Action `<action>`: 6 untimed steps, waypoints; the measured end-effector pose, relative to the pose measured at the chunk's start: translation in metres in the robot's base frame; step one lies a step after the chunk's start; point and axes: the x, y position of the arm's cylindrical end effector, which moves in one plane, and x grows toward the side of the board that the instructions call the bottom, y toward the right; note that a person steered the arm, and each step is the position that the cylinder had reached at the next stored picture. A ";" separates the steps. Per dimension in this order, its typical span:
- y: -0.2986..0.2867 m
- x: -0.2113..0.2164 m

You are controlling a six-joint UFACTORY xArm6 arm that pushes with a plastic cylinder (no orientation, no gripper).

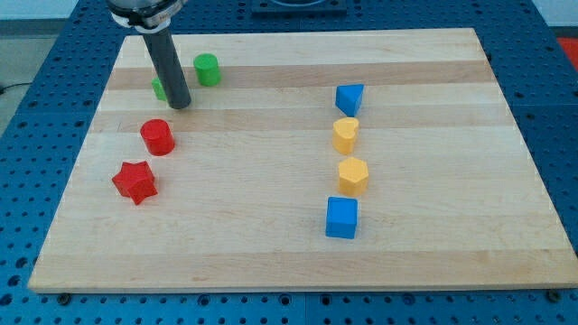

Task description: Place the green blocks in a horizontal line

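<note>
Green blocks number two, both at the view's upper left of the wooden board (271, 262). The board lies on a blue perforated table (27, 135). The dark rod (168, 68) descends from the view's top; my tip (179, 105) rests on the board. It has no jaws, so nothing opens or closes, and it holds nothing.

Relative to my tip:
- Green cylinder (207, 69): up and right, near, apart.
- Second green block (159, 88): just left, mostly hidden behind the rod; shape and contact cannot be determined.
- Red cylinder (157, 136): just below, slightly left.
- Red star (135, 181): further below, left.
- Blue cube (341, 218): far right, lowest of a vertical column.
- Yellow hexagonal block (353, 175), yellow block (345, 134) and blue wedge-like block (349, 97): stacked upward along that column, well apart from the tip.
</note>
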 end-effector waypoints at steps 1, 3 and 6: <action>-0.001 -0.001; -0.050 -0.004; -0.005 -0.033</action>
